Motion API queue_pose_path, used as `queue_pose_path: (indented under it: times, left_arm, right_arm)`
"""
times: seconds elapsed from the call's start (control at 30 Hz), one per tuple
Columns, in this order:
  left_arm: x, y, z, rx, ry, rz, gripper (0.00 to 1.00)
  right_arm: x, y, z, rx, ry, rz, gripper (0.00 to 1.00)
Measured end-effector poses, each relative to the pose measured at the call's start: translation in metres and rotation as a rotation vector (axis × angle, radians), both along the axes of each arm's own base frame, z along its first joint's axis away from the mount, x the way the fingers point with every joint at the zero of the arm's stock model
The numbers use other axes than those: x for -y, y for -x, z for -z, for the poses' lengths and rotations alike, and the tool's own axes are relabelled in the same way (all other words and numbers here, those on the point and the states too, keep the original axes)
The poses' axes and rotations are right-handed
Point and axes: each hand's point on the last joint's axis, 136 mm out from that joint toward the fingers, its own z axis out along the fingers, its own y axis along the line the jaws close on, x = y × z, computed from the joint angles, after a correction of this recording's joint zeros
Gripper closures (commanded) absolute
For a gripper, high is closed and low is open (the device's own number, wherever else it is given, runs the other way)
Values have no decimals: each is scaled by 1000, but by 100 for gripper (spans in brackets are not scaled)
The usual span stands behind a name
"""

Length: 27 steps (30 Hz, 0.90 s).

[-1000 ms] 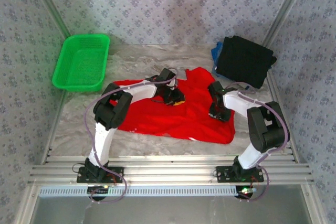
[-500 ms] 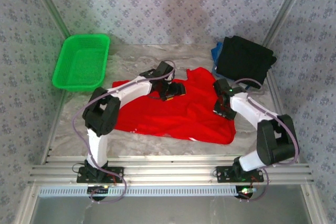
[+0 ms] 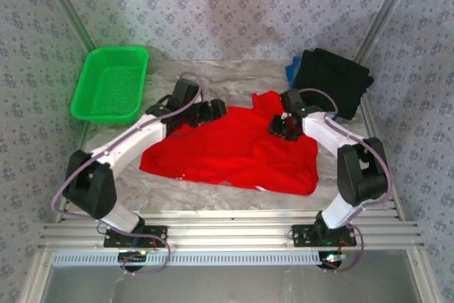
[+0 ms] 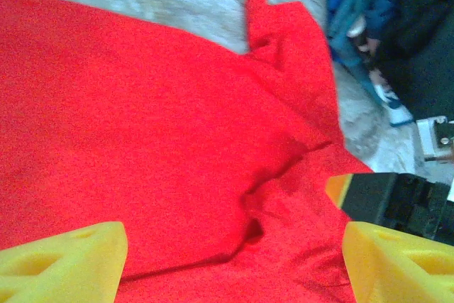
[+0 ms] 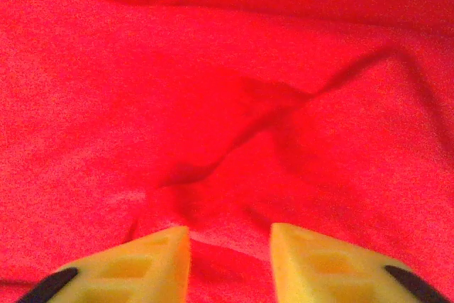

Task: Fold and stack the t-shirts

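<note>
My left end effector is hanging wide open over the red tee, which is lying spread across the middle of the bench. My right end effector is standing narrow over a ridge of red cloth; I cannot tell whether it is pinching it. The black tee is sitting folded at upper right, with a blue one peeking out at its left edge.

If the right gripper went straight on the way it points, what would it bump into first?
The red t-shirt. In the right wrist view the right gripper points straight at its wrinkled cloth, with nothing else in between. I cannot tell how close it already is, so it may be almost touching.
</note>
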Motion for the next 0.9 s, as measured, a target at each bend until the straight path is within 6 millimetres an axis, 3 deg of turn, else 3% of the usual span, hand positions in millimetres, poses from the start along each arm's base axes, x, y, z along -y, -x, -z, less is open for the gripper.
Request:
queue_pose_path:
  times: [0.13,0.3,0.6,0.67,0.73,0.9]
  left_arm:
    - [-39,8,12,-14,-37,-80,20]
    - [-80,25,16,-23,-66,-166,20]
    - [-147,58,11,-7,-92,-325,14]
    - [-161,66,10,-6,-96,-362,14]
    - [-172,73,11,-8,-99,-394,14]
    - [-194,91,25,-46,-119,-457,12]
  right_arm:
    - [-24,-2,11,-31,-20,-53,80]
    - [-43,9,24,-81,-32,-79,83]
    - [-42,17,58,-171,9,-42,85]
    - [-42,14,57,-164,11,-32,86]
    - [-41,10,57,-151,14,-16,84]
    - [-46,1,54,-83,-36,22,69]
